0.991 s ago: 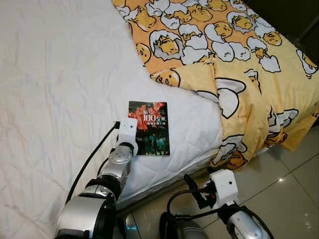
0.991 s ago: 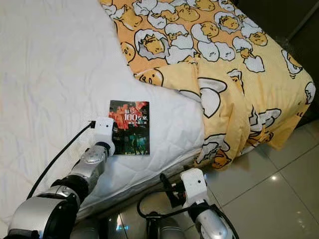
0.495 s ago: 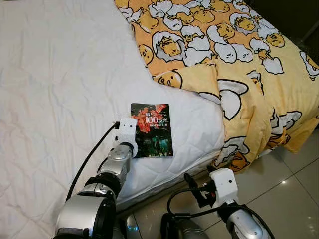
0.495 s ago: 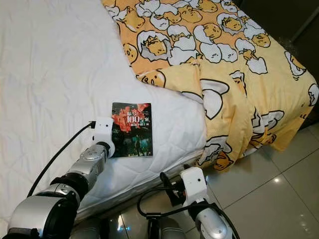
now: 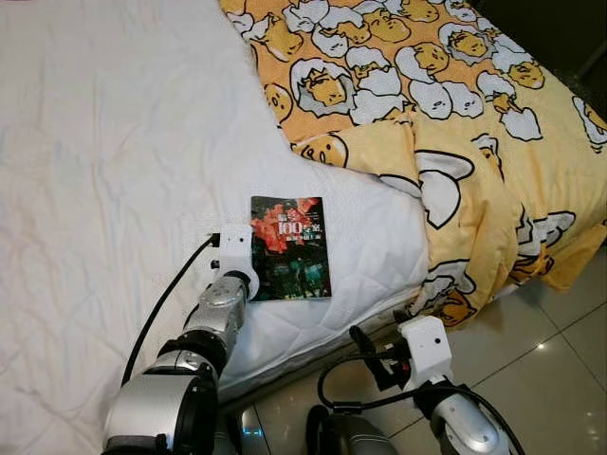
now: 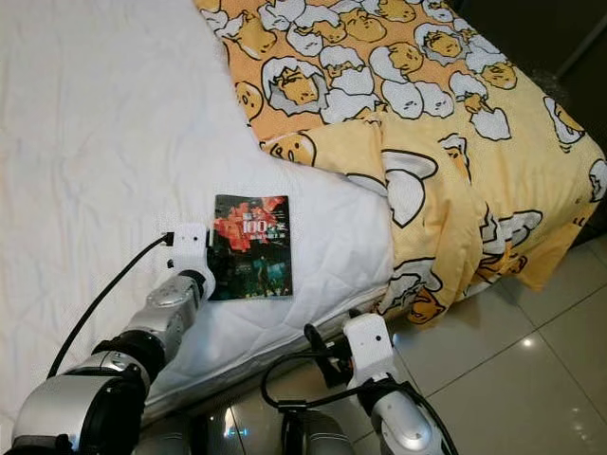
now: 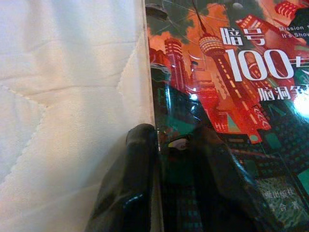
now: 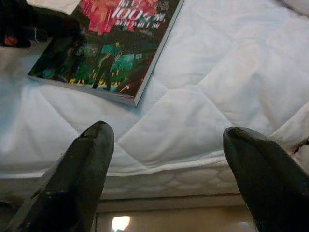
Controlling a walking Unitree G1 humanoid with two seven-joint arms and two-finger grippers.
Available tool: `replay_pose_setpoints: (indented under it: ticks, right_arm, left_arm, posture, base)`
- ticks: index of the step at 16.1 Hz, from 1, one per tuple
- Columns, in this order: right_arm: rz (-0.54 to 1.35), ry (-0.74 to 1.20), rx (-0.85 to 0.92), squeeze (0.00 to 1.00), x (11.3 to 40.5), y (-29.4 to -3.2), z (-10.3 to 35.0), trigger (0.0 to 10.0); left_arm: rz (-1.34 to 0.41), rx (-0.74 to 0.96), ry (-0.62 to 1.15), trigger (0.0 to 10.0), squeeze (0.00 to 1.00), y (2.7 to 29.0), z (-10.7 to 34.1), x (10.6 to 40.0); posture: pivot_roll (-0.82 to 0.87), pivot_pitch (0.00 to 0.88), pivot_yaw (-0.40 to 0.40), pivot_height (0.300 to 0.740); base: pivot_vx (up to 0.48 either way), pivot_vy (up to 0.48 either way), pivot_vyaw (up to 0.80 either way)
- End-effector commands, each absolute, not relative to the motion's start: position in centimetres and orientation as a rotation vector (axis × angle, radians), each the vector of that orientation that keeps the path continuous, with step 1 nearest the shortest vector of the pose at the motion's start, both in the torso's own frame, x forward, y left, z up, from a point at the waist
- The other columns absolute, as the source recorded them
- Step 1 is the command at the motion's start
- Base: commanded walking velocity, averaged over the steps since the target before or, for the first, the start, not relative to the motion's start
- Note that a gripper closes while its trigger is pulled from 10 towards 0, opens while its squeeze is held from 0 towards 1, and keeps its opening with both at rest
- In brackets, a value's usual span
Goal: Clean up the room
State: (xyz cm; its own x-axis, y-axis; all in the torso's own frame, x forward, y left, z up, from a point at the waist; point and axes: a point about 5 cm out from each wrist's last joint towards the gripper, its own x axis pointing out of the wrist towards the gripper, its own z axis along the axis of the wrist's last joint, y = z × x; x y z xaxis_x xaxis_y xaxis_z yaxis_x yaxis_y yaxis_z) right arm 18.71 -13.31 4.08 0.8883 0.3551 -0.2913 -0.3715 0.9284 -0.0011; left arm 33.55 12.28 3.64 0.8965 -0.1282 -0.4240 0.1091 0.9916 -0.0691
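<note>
A glossy book (image 5: 289,248) with a dark red cover and a white "100" lies flat on the white mattress (image 5: 104,142), near its front corner. My left gripper (image 7: 169,183) is at the lower part of the book's left edge. One finger (image 7: 128,183) presses the sheet beside the edge, the other (image 7: 217,188) lies on the cover, and the two are close together on that edge. My right gripper (image 8: 164,145) hangs open low in front of the bed's side, with the book (image 8: 108,48) ahead of it and nothing between its fingers (image 8: 79,174).
A yellow duvet (image 5: 427,104) printed with egg cartoons covers the bed's right half and drapes over its corner toward the glossy tiled floor (image 5: 560,360). The mattress edge (image 8: 159,166) runs just in front of the right gripper.
My left wrist has slid slightly left, uncovering more of the book's left edge. The book lies where it was. The right arm has barely moved.
</note>
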Motion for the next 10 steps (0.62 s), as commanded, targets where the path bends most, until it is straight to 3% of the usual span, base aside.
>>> replay_pose_setpoints:
  ticks: [1,7,10]
  right_arm:
    - [0.368,0.315,-0.053,0.0,18.3,-13.9,3.8,10.0]
    - [0.345,0.269,-0.058,0.0,20.7,-14.4,4.3,10.0]
    - [0.338,0.244,-0.062,0.0,22.1,-14.5,4.3,10.0]
  left_arm:
    - [-0.185,-0.077,0.582,0.0,0.0,10.6,1.3,31.7]
    - [-0.23,-0.197,0.406,0.0,0.0,11.5,4.0,33.6]
    - [-0.166,-0.17,0.227,0.0,0.0,14.2,6.5,34.8]
  posture:
    - [-0.15,0.231,-0.142,0.74]
    - [-0.1,0.137,-0.111,0.74]
    - [-0.07,0.09,-0.094,0.74]
  base:
    - [0.0,0.0,0.0]
    - [0.0,0.0,0.0]
    - [0.0,0.0,0.0]
